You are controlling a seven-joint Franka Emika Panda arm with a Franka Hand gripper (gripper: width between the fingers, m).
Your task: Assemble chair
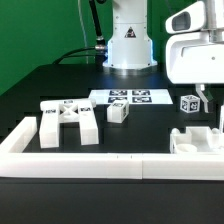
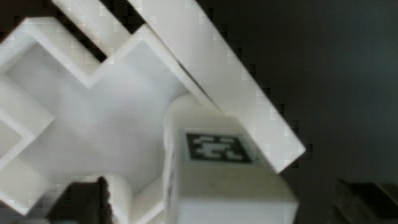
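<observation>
Parts of the chair lay loose across the black desk (image 1: 40, 85), none joined that we could see. The gripper (image 1: 205, 104) hung at the exterior view's right, above a notched white part (image 1: 195, 140) set close to the border wall (image 1: 110, 165). We judged the wall served as a stop to square pieces against.

A notched piece (image 2: 107, 110) with a tagged block (image 2: 217, 148) filled the wrist view. It was probably that same part seen close, so we took the arm to be lining up a grasp. The gripper was open: the exterior view showed too little of it, but the wrist view's dark corners were its fingers, held apart.

Just beside the gripper stood a small tagged cube (image 1: 189, 102), near enough to be knocked on a descent. Near the exterior view's middle lay the marker board (image 1: 130, 97), with a small block (image 1: 118, 112) near it. A large cross-braced frame (image 1: 70, 122) sat by the wall, well apart from the gripper.
</observation>
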